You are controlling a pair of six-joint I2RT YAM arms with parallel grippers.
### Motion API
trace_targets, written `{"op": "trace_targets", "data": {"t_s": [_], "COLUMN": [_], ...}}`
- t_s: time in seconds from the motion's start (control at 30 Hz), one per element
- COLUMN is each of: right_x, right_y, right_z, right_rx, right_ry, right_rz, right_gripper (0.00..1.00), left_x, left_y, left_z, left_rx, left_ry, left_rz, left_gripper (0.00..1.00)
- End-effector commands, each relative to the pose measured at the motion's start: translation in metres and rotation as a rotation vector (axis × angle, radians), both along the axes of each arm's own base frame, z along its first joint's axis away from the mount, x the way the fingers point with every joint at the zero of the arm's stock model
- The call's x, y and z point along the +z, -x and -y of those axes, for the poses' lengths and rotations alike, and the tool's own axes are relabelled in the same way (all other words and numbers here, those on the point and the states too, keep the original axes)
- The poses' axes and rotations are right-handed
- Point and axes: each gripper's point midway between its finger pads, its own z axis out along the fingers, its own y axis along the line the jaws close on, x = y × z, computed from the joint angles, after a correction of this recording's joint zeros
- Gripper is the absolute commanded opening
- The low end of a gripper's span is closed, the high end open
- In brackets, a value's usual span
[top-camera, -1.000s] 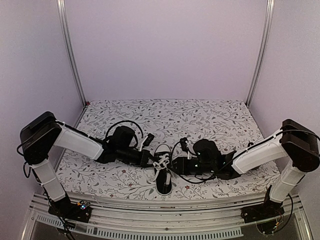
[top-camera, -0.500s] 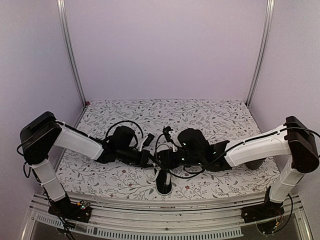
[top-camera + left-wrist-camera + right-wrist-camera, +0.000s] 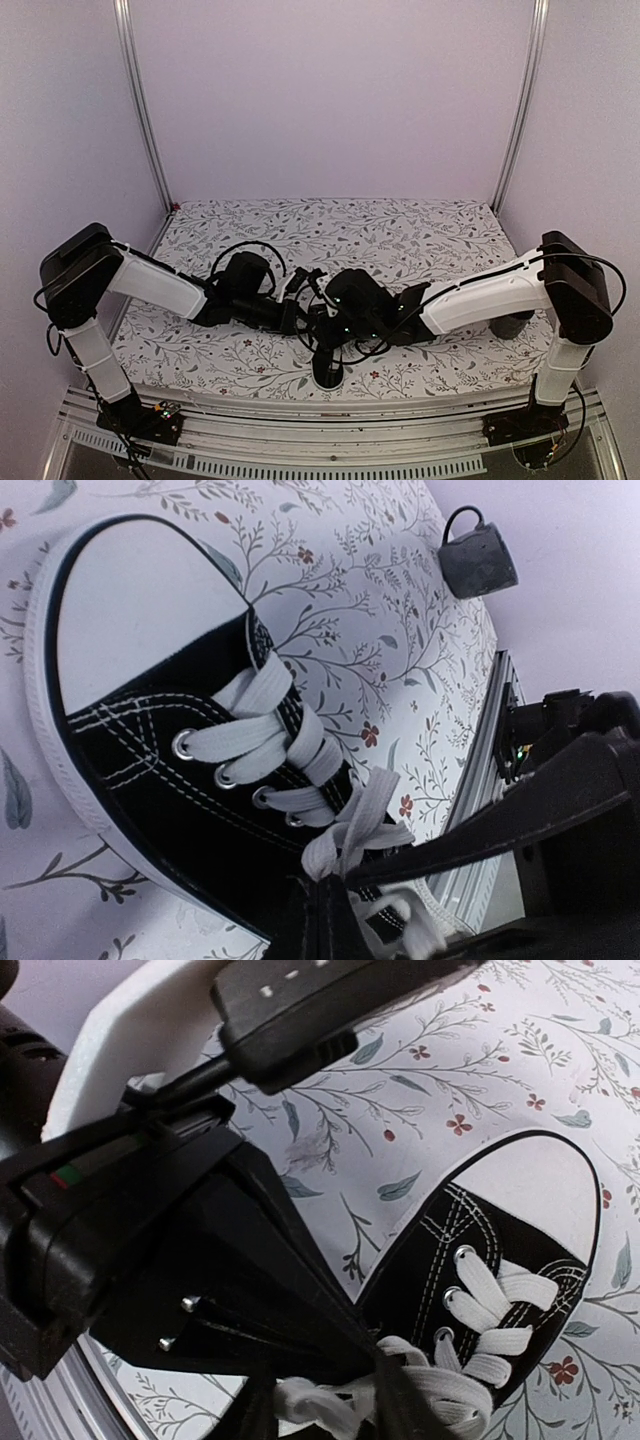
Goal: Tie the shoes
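The black canvas sneaker (image 3: pixel 327 372) lies on the floral mat, with only its near end showing below the two grippers. In the left wrist view the sneaker (image 3: pixel 150 750) shows its white toe cap and white laces (image 3: pixel 250 730). My left gripper (image 3: pixel 325 912) is shut on a bunched lace loop at the shoe's tongue. My right gripper (image 3: pixel 325 1410) has reached across the sneaker (image 3: pixel 500 1250) from the right, and its fingers are closing on a bunch of white lace beside the left gripper. Both grippers (image 3: pixel 298 318) (image 3: pixel 318 330) meet over the shoe.
A dark grey mug (image 3: pixel 478 562) stands on the mat to the right, and it also shows behind the right forearm in the top view (image 3: pixel 515 325). The floral mat (image 3: pixel 400 235) ends at a metal rail (image 3: pixel 330 455) on the near side.
My right gripper has swung left across the sneaker, from the shoe's right side to over its laces, and now covers most of it. The left arm has not moved.
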Motion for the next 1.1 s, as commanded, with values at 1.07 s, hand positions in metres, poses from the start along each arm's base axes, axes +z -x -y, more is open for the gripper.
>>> {"op": "trace_targets", "data": {"t_s": [1.07], "right_x": [-0.003], "right_y": [-0.052], "right_z": [0.088], "right_rx": [-0.362], "right_ry": [-0.22], "right_rz": [-0.233], "right_gripper": [0.02], "left_x": [-0.019], "left_y": [-0.009], "left_z": [-0.026], "left_rx": [0.105], "left_ry": [-0.116], "left_rz": [0.021], "left_gripper": [0.0]}}
